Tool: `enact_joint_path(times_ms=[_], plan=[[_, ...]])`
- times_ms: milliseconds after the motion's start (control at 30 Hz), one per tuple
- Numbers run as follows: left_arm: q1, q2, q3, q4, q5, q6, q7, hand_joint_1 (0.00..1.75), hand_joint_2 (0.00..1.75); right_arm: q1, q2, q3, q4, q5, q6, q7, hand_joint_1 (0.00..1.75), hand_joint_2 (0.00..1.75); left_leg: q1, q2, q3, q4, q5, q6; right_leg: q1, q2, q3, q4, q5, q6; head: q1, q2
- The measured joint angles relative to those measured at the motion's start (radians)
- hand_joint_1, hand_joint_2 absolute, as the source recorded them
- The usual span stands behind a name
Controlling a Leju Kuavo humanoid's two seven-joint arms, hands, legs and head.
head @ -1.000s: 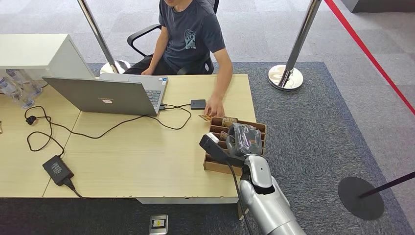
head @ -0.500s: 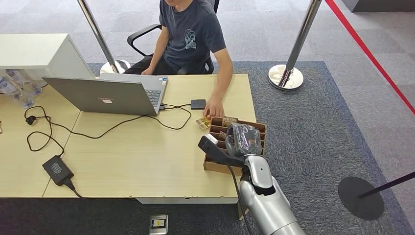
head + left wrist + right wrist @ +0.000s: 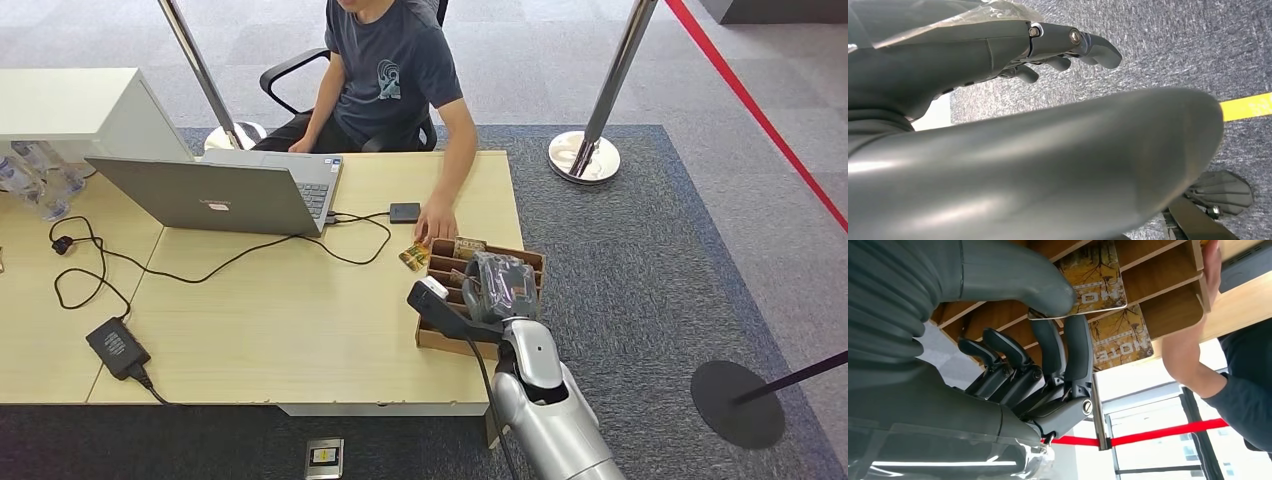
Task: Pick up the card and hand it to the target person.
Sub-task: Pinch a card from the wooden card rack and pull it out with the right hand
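Observation:
My right hand (image 3: 492,286) hovers over the wooden card box (image 3: 438,338) at the table's right end. In the right wrist view its thumb (image 3: 1013,275) and fingers (image 3: 1070,347) pinch a yellow-brown patterned card (image 3: 1095,282) that stands in a slot of the box (image 3: 1173,315). A second card of the same pattern (image 3: 1120,337) sits in the slot behind. The seated person's hand (image 3: 437,221) holds another card (image 3: 414,257) at the box's far corner. My left hand (image 3: 1068,47) hangs over the carpet, fingers loosely extended, holding nothing.
An open laptop (image 3: 215,190), a small black device (image 3: 405,212), cables and a power brick (image 3: 117,347) lie on the table (image 3: 290,330). Stanchion posts (image 3: 590,150) and a red barrier belt stand to the right.
The person's hand has tilted its card up beside the box's far corner. My right hand has stayed over the box with barely any shift.

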Motion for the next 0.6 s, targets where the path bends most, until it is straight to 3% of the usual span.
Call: enact_joint_path(times_ms=[600], plan=[[0.0,-0.001,0.0,0.0,0.007,-0.006,-0.002,0.0,0.0,0.016,-0.019,0.022,-0.123,0.03,0.049,-0.034,1.75,1.75,0.0,0.0,-0.001,0.0,0.0,0.0,0.0,0.0,0.0,0.0,0.0,0.0,0.0,0.0]])
